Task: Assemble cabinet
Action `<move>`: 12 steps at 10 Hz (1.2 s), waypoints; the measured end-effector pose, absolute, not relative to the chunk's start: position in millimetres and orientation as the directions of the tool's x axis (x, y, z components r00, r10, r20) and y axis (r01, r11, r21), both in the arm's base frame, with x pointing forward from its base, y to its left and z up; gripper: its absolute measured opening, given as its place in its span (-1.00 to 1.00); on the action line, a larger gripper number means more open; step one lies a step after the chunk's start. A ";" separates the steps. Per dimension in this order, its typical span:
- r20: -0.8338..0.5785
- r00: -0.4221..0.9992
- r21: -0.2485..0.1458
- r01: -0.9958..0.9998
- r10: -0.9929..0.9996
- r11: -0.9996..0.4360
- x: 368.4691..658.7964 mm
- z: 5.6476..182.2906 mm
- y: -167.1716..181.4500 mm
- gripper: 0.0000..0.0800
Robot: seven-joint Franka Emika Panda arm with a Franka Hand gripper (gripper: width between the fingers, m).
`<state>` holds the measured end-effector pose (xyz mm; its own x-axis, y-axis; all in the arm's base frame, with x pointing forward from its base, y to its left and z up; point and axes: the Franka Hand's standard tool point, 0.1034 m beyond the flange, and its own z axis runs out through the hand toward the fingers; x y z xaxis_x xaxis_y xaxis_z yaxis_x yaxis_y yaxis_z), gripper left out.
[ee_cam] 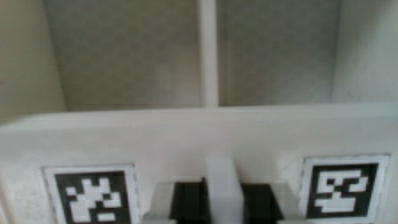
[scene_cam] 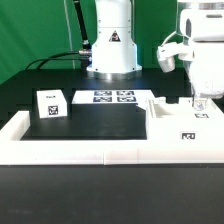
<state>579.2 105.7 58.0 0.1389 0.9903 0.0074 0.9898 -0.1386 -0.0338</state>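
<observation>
The cabinet's open white box (scene_cam: 178, 122) lies at the exterior view's right, against the border wall, with tags on its faces. My gripper (scene_cam: 197, 101) is down on its far right part. In the wrist view my gripper (ee_cam: 222, 200) shows two dark fingers (ee_cam: 185, 203) pressed on either side of a thin white panel edge (ee_cam: 208, 60), with no gap visible. Two tags (ee_cam: 89, 195) (ee_cam: 343, 187) on the box's white wall flank the fingers. A small white tagged block (scene_cam: 51, 104) stands apart at the exterior view's left.
The low white border wall (scene_cam: 90, 150) runs along the front and up both sides. The marker board (scene_cam: 112, 97) lies in front of the robot base (scene_cam: 112, 50). Cables trail at the back left.
</observation>
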 end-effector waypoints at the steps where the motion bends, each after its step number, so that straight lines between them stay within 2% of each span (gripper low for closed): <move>1: 0.006 0.153 -0.034 0.988 0.988 -0.153 578.1 59.6 105.3 -0.81; 3: -0.001 0.192 -0.030 0.981 0.981 -0.192 571.4 68.7 103.5 0.09; 4: 0.002 0.194 -0.019 0.981 0.981 -0.194 566.9 73.1 102.5 0.09; 5: -0.001 0.199 -0.016 0.980 0.980 -0.199 558.7 78.2 101.0 0.60; 6: -0.009 0.198 -0.015 0.980 0.980 -0.198 548.0 86.0 99.1 0.60; 7: -0.015 0.194 -0.015 0.981 0.981 -0.194 537.9 92.2 97.4 0.92; 8: -0.022 0.190 -0.022 0.982 0.982 -0.190 526.4 94.1 96.4 0.98; 9: -0.028 0.186 -0.031 0.982 0.982 -0.186 517.0 93.5 95.9 0.98; 12: -0.027 0.189 -0.032 0.981 0.982 -0.189 519.7 91.9 95.3 0.99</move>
